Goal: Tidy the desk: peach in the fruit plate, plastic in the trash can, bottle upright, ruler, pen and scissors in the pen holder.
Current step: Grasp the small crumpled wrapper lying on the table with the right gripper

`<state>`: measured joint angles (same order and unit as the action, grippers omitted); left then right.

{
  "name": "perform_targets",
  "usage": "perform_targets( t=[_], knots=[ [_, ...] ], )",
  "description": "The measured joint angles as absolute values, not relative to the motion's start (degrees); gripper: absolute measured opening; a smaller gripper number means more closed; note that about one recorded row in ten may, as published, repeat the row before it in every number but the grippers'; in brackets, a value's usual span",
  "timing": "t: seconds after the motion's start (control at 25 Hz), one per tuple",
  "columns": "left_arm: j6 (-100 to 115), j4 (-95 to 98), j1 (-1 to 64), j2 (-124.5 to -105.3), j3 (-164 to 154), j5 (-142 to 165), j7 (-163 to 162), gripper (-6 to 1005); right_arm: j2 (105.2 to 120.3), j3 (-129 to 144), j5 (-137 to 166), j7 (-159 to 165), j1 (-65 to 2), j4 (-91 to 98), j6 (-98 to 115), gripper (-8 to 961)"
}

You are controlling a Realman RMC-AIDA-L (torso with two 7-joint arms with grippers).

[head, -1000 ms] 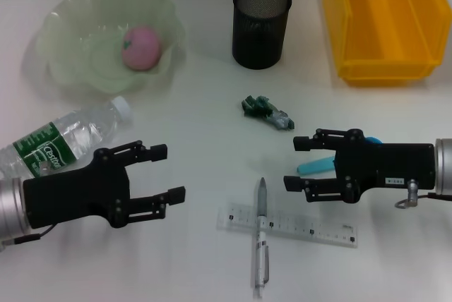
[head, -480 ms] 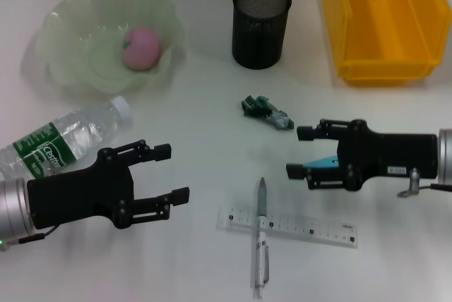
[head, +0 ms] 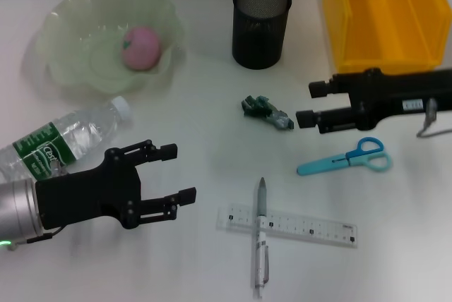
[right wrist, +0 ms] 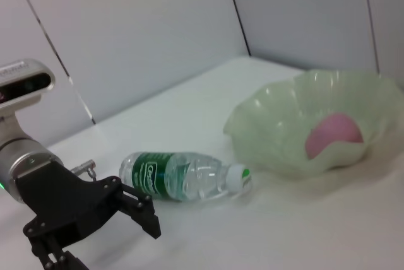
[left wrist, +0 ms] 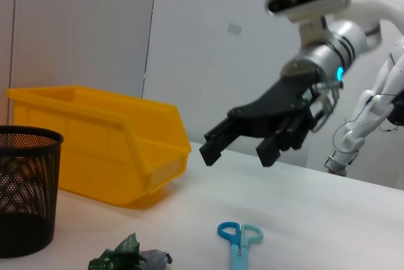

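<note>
The pink peach [head: 143,48] lies in the pale green fruit plate [head: 70,5]. A clear bottle [head: 63,140] with a green label lies on its side at the left. Just in front of it, my left gripper [head: 178,173] hovers open and empty. Crumpled green plastic [head: 267,111] sits mid-table. My right gripper [head: 309,104] is open and empty just right of the plastic, beyond the blue scissors [head: 349,159]. The pen [head: 260,238] lies across the clear ruler [head: 296,226] near the front. The black mesh pen holder [head: 262,23] stands at the back.
A yellow bin [head: 381,20] stands at the back right, close behind my right arm. In the left wrist view, the right gripper [left wrist: 240,144] hangs above the scissors [left wrist: 238,235]. The right wrist view takes in the bottle [right wrist: 183,175] and the plate [right wrist: 278,112].
My right gripper has lifted back from over the scissors toward the yellow bin, uncovering them. My left gripper has crept slightly right. No object has moved.
</note>
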<state>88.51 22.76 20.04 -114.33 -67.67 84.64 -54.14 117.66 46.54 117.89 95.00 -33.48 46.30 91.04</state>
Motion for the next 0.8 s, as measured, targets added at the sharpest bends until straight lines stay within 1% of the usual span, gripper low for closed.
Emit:
perform_targets(
  t=[0.32,0.48,0.56,0.64,0.68,0.8],
  knots=[
    [88.39,22.76,20.23,-114.82,-67.60,84.50,-53.83,800,116.76,46.91,129.07,106.44,-42.25,50.93,94.01,777],
    [87.66,22.65,20.25,-115.56,-66.24,84.48,-53.22,800,116.49,46.99,135.00,110.74,-47.44,51.11,94.14,777],
    [87.57,22.64,20.25,-115.66,-66.19,84.44,-53.07,800,116.57,47.00,138.48,112.96,-50.07,51.13,93.70,777],
    [87.39,22.51,20.23,-115.86,-65.89,84.33,-52.79,800,117.04,47.14,143.32,116.00,-53.58,51.15,92.93,777],
    [87.33,22.50,20.21,-115.89,-65.81,84.32,-52.79,800,117.04,47.14,143.32,116.00,-53.58,51.15,92.93,777],
    [87.27,22.50,20.20,-115.95,-65.71,84.32,-52.77,800,117.41,49.89,147.23,119.29,-56.35,51.16,91.58,777]
  ],
)
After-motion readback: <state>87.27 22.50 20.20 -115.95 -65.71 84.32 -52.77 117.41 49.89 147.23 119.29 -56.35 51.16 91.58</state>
